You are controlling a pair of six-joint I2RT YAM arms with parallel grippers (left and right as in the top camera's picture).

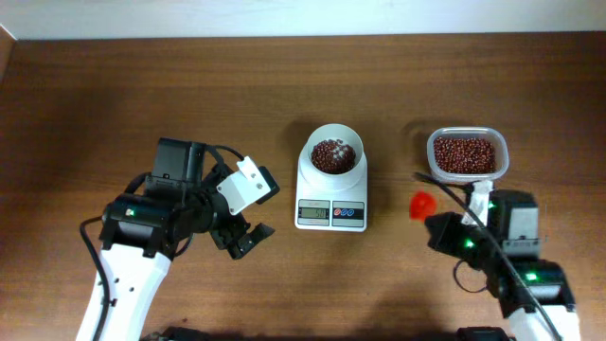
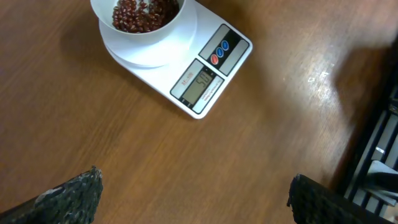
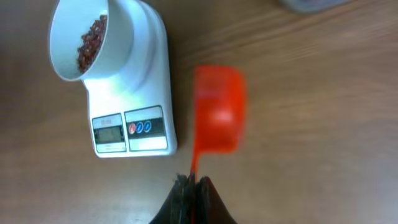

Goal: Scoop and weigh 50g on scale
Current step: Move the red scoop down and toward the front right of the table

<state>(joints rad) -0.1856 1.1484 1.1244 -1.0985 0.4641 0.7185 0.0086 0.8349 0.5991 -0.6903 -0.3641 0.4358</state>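
Note:
The white scale (image 1: 331,197) stands mid-table, and its round bowl (image 1: 336,156) holds a small heap of dark red-brown beans (image 1: 333,154). The left wrist view shows the scale (image 2: 208,65), its lit display (image 2: 200,83) and the beans (image 2: 142,9). My right gripper (image 3: 193,182) is shut on the thin handle of a red scoop (image 3: 217,111), right of the scale (image 3: 130,93). The scoop (image 1: 422,204) looks blurred and no beans show in it. My left gripper (image 2: 194,177) hangs open over bare wood left of the scale, holding nothing.
A clear plastic tub (image 1: 466,154) full of the same beans sits at the back right, just behind the right arm (image 1: 502,246). The left arm (image 1: 151,223) takes up the front left. The table's far edge runs along the top.

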